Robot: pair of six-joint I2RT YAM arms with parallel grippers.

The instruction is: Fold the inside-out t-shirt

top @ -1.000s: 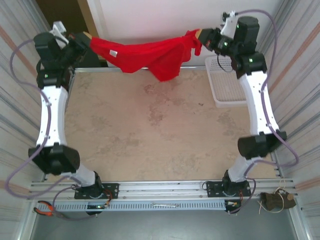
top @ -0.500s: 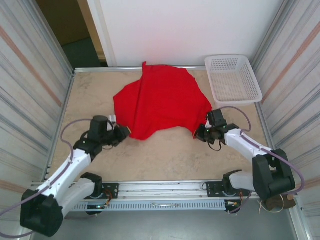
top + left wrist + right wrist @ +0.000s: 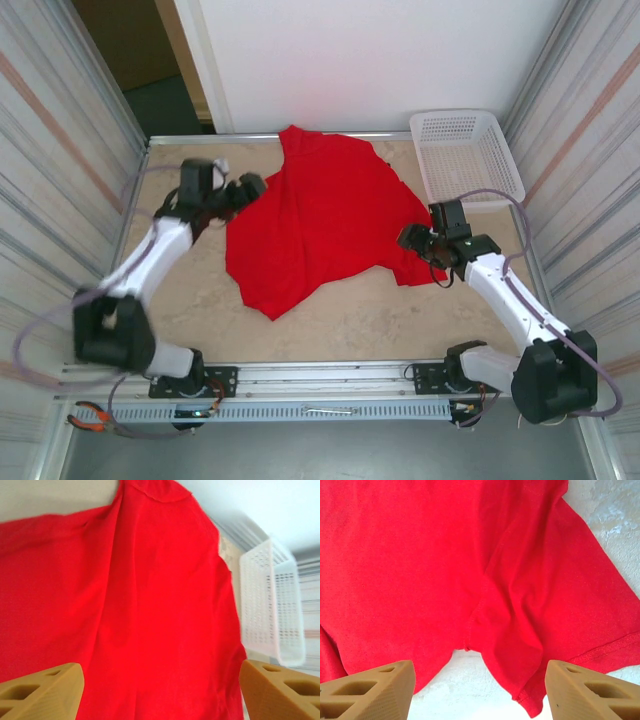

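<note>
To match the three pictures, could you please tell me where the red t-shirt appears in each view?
Top external: t-shirt spread in the centre.
Left wrist: t-shirt left and centre, white basket at right.
Right wrist: t-shirt across the top.
Shared landmark: beige tabletop.

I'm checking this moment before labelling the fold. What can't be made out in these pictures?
- Bright red cotton t-shirt: its underside is hidden by its own cloth in the top view. The frame edges cut off its outline in both wrist views.
- White mesh plastic basket: blurred in the left wrist view, so the mesh detail is lost.
- Left gripper: motion-blurred and small in the top view.
</note>
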